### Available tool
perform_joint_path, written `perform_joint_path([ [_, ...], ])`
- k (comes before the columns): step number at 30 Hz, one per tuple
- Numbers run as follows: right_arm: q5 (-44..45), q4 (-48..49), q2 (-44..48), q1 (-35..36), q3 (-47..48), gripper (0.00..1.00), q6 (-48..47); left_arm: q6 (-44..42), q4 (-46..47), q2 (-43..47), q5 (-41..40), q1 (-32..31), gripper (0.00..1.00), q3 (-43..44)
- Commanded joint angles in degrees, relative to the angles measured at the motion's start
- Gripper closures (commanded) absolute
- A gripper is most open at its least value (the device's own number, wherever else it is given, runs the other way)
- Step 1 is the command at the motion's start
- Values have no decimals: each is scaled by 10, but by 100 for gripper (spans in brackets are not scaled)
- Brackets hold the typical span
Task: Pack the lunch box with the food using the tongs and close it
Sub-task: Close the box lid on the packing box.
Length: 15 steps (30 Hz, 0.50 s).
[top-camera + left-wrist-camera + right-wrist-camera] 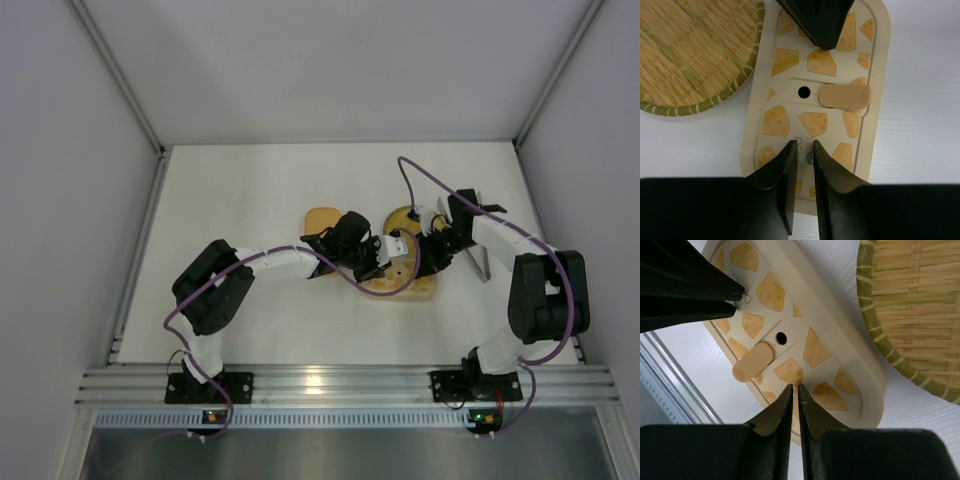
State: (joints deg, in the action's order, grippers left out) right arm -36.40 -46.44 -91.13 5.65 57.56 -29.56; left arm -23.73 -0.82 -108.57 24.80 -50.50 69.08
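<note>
Cream plastic lunch box lid (785,95), printed with yellow cheese wedges, lies flat on a white table (920,100). A tan oval tab (845,96) lies at its middle beside a small round hole (803,92). The left gripper (804,147) hovers over one end of the lid, its black fingers a narrow slit apart and holding nothing. The right gripper (795,390) is over the opposite end, fingers pressed together and empty. A woven bamboo plate (695,50) lies just beside the lid. The silver tongs (483,262) lie on the table to the right.
</note>
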Motion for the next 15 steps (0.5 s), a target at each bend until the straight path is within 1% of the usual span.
perform_joint_path([
  [1,84,12,-46,16,-18,91,-28,-16,-41,-41,-27,-2,76,-16],
  [4,82,8,-51,16,-16,91,-29,-17,-45,-46,-28,-1,77,-17],
  [7,71,3,-44,16,-10,91,-29,-18,-44,-38,-27,-2,74,-18],
  [11,26,-16,-19,16,17,90,-25,-14,-53,-10,-24,-2,72,-3],
  [15,-9,-41,18,16,52,88,-19,3,-82,32,-25,-1,70,37],
])
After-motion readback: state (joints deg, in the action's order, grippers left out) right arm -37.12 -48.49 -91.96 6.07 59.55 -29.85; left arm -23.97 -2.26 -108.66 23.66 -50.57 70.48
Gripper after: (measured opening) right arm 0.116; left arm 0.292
